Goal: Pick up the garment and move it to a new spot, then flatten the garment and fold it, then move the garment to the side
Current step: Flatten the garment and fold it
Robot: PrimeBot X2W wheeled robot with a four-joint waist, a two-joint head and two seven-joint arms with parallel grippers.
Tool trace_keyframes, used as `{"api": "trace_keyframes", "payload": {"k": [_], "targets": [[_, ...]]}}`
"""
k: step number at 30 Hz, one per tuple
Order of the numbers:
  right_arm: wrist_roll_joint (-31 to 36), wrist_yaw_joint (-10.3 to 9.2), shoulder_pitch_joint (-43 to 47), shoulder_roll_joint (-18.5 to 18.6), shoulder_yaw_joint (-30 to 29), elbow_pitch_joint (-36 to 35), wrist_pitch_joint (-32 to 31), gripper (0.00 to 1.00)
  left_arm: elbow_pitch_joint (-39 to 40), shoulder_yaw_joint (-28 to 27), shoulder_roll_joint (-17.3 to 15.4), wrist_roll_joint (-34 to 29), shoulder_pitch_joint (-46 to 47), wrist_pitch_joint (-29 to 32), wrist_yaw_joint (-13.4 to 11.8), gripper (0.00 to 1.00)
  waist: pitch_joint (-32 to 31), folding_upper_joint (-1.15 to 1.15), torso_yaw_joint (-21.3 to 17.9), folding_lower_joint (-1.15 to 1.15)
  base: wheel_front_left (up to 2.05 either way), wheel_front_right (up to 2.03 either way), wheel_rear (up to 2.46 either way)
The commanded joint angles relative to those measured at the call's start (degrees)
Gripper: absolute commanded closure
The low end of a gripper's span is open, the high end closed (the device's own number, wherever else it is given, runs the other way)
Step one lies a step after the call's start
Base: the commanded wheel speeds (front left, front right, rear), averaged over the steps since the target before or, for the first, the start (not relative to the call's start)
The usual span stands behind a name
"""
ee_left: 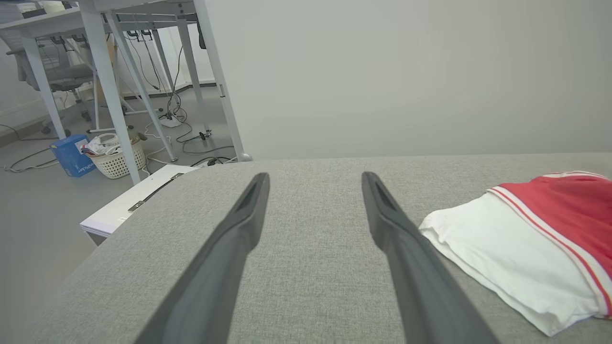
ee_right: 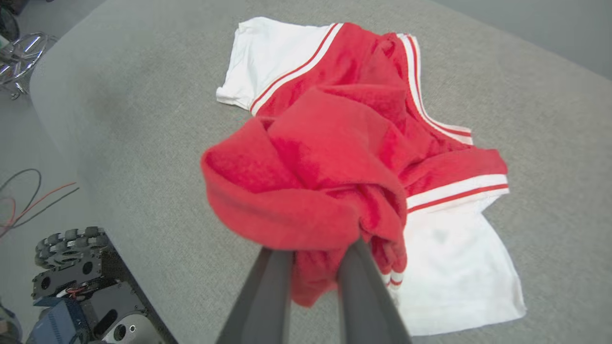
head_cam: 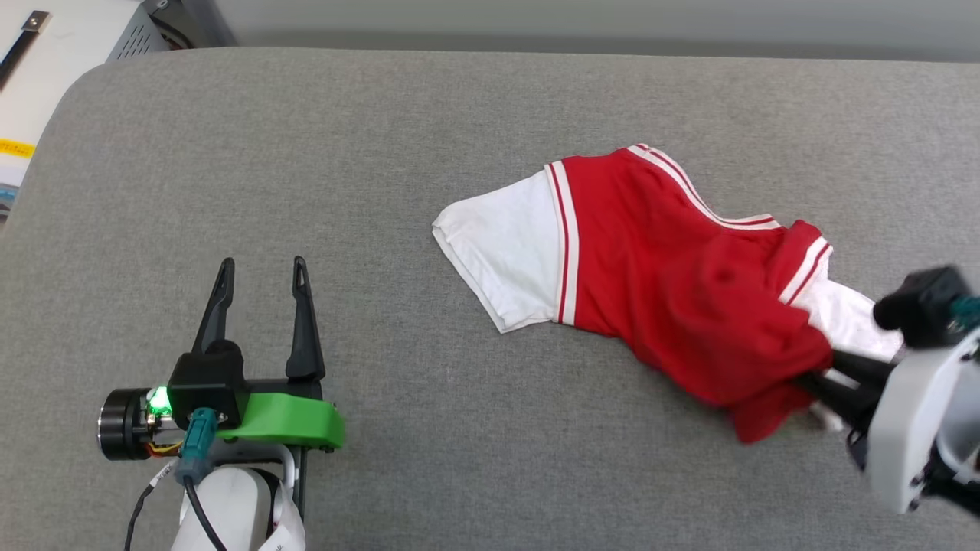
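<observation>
Fingers (head_cam: pixel 305 321) of the left gripper (head_cam: pixel 262 266) stand spread as wide as they go, with nothing between them and only the grey fabric surface (head_cam: pixel 383 153) under and ahead of their tips. In the left wrist view the same gripper (ee_left: pixel 315 177) shows a bare strip of grey weave between its two dark fingers. Off to their left, past the surface's edge, a white basket (ee_left: pixel 117 160) and a blue box (ee_left: pixel 71 155) sit on the floor.

To the right of those fingers, and well apart from them, lies the garment (head_cam: pixel 674 283). Its white sleeve is the part nearest the left fingers, lying flat just beside the right-hand one in the left wrist view, where the garment (ee_left: pixel 507 243) runs from white into red across a striped band.

Farther right, the red body is rumpled and drawn toward the right gripper (head_cam: pixel 815 383). In the right wrist view the right gripper (ee_right: pixel 315 253) has its fingers (ee_right: pixel 272 296) pinched nearly together on a bunched fold of the garment (ee_right: pixel 334 143), with red cloth hanging between and below them. That bunch looks raised off the surface, though this is hard to judge. The other white sleeve lies just to the right of these fingers, and the rest of the shirt spreads out beyond their tips.
</observation>
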State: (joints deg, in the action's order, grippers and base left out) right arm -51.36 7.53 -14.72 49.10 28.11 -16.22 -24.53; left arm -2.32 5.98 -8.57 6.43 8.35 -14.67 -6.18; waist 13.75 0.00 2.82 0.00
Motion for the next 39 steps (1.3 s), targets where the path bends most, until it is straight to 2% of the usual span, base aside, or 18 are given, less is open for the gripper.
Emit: {"api": "trace_keyframes", "payload": {"k": [1, 6, 11, 13, 14, 15, 22, 28, 34, 39], "targets": [[0.59, -0.04, 2.13, -1.53, 0.48, 1.10, -0.17, 1.00, -0.26, 0.01, 0.49, -0.48, -0.07, -0.33, 0.50, 0.00, 0.30, 0.00, 0.48, 0.00, 0.00, 0.00, 0.00], [1.14, -0.04, 8.10, -7.69, 2.25, 7.70, 2.34, 1.00, -0.50, -0.19, 1.22, -0.97, 0.36, -0.33, 0.99, 0.00, 0.68, 0.00, 1.15, 0.00, 0.00, 0.00, 0.00], [3.92, -0.04, 9.75, -11.04, 3.73, 13.95, 6.49, 1.00, -0.74, -0.69, 1.59, -1.37, 0.17, -0.33, 1.22, 0.00, 0.86, 0.00, 1.10, 0.00, 0.00, 0.00, 0.00], [4.70, -0.04, 9.87, -12.12, 3.65, 14.72, 8.52, 0.55, -0.77, -1.09, 1.43, -1.80, -0.02, -0.33, 1.08, 0.00, 0.58, 0.00, 0.74, 0.00, 0.00, 0.00, 0.00], [4.87, -0.04, 9.92, -12.64, 2.91, 14.76, 9.73, 0.09, -0.74, -1.30, 1.40, -1.94, -0.19, -0.33, 1.05, 0.00, 0.36, 0.00, 0.52, 0.00, 0.00, 0.00, 0.00], [5.46, -0.04, 9.88, -12.76, 2.24, 14.50, 10.74, 0.00, -0.74, -1.41, 1.39, -2.03, -0.33, -0.33, 1.06, 0.00, 0.14, 0.00, 0.33, 0.00, 0.00, 0.00, 0.00], [7.99, -0.04, 12.20, -12.58, -7.96, 7.14, 16.02, 0.00, -0.51, -1.76, 1.37, -2.73, -1.46, -0.33, 1.17, 0.00, -1.58, 0.00, -1.22, 0.00, 0.00, 0.00, 0.00], [8.30, -0.04, 12.80, -12.59, -19.99, -0.97, 15.88, 0.00, 0.19, -1.68, 1.70, -3.13, -1.84, -0.33, 1.08, 0.00, -1.76, 0.00, -1.78, 0.00, 0.00, 0.00, 0.00], [11.56, -0.04, 9.53, -9.62, -29.36, -1.25, 9.75, 0.00, 0.82, -1.23, 2.03, -3.45, -1.14, -0.33, 1.37, 0.00, -0.40, 0.00, -1.36, 0.00, 0.00, 0.00, 0.00], [10.21, -0.04, 6.71, -4.46, -29.79, 3.38, -0.51, 0.00, 1.26, -0.90, 2.26, -3.74, -0.01, -0.33, 1.55, 0.00, 1.39, 0.00, -0.68, 0.00, 0.00, 0.00, 0.00]]}}
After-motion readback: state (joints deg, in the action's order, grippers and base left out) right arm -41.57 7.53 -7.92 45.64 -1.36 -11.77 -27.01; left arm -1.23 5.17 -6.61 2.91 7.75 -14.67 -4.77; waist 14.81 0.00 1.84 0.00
